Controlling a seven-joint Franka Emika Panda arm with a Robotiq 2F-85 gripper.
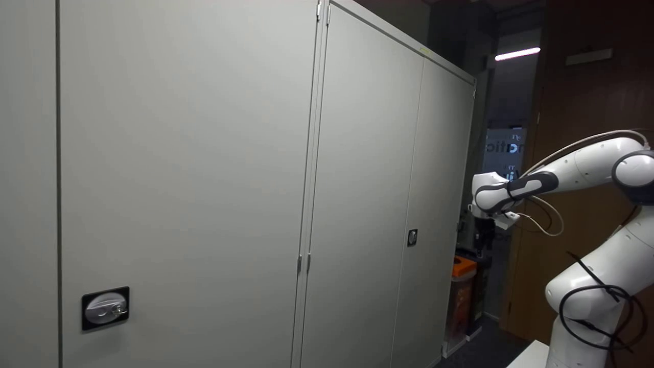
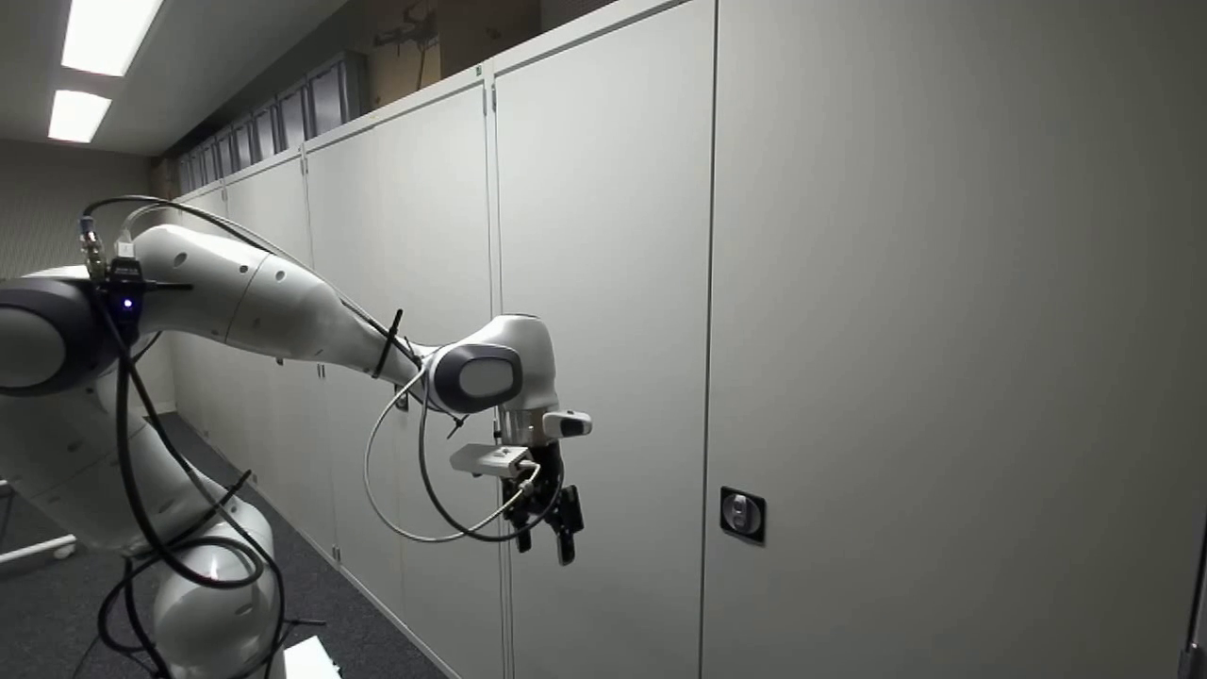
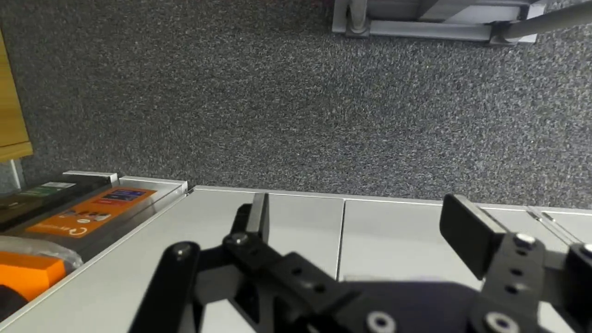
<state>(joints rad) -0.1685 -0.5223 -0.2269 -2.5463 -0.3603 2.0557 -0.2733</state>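
Note:
My gripper [image 3: 363, 222] is open and holds nothing. Its two black fingers stand wide apart and point down in the wrist view. In the exterior views the gripper [image 2: 545, 547] [image 1: 481, 244] hangs below the white arm, in front of tall light grey cabinet doors [image 2: 603, 283] [image 1: 368, 128]. The doors are shut, and they also show behind the fingers in the wrist view [image 3: 305, 231], with a dark seam between the fingers. A round latch handle [image 2: 743, 515] in a black plate sits on a door to the right of the gripper. Contact with the cabinet does not show.
An orange-topped bin [image 1: 464, 267] stands at the cabinet's end, with a dark bin beside it; its orange top [image 3: 30, 273] shows in the wrist view. A metal frame base [image 3: 430, 30] stands on the carpet [image 3: 231, 106]. Another latch handle [image 1: 105, 308] is on a nearer door.

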